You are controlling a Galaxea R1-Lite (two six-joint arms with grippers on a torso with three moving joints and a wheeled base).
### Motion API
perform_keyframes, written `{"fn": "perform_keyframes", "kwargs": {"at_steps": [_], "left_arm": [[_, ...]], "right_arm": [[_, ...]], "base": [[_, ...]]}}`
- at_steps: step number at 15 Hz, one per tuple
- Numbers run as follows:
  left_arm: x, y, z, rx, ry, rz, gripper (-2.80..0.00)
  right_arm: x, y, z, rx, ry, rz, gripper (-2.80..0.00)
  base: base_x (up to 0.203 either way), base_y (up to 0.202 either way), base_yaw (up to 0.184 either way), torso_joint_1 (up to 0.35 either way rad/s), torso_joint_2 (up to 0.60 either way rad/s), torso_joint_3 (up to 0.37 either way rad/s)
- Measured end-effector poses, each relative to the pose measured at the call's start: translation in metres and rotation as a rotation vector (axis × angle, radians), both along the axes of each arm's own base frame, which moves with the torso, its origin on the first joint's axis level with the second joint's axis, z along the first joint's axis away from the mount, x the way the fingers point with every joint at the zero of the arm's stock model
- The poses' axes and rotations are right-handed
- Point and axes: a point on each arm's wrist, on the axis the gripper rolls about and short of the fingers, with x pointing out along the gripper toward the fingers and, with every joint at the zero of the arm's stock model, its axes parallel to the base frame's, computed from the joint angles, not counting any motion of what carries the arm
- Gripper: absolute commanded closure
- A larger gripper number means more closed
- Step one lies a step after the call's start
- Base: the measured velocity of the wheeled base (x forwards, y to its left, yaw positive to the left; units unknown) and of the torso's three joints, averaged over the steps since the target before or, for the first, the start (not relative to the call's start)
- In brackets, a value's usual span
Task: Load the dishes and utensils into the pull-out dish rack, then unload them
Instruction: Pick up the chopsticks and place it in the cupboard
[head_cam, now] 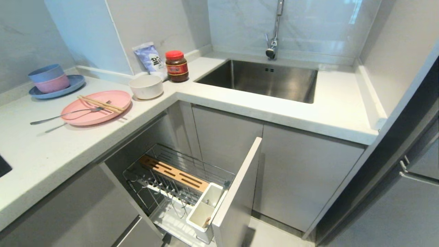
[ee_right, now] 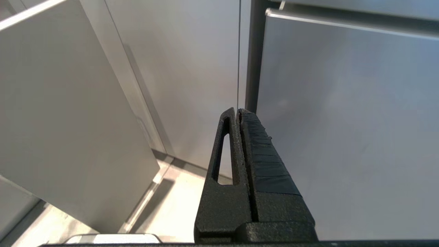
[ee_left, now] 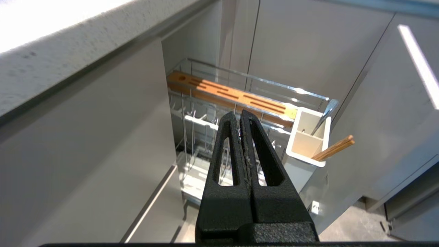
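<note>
Our left end effector (ee_left: 240, 118) and right end effector (ee_right: 237, 111) are closed and empty. The flat round pale-pink plate (head_cam: 106, 116) lies on the white table (head_cam: 51, 151); it looks stiff and likely slick, so we would pinch its rim.

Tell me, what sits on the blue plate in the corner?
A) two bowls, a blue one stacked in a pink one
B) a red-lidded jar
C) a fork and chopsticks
A: in the head view the blue bowl is nested in the pink bowl, and both stand on the blue plate at the far left of the counter.
</note>
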Motion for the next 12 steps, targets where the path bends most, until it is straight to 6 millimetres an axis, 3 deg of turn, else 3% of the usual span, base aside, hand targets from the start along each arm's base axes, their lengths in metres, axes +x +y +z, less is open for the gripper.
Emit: {"fn": "perform_keyframes", "kwargs": {"at_steps": [12], "left_arm": [[0.0,0.0001,0.0004,-0.012,-0.003,0.003,0.0]], "right_arm": [[0.0,0.0,0.0,0.0,0.0,0.0,0.0]], "base": [[0.0,0.0,0.0,0.004,0.0,-0.171]]}}
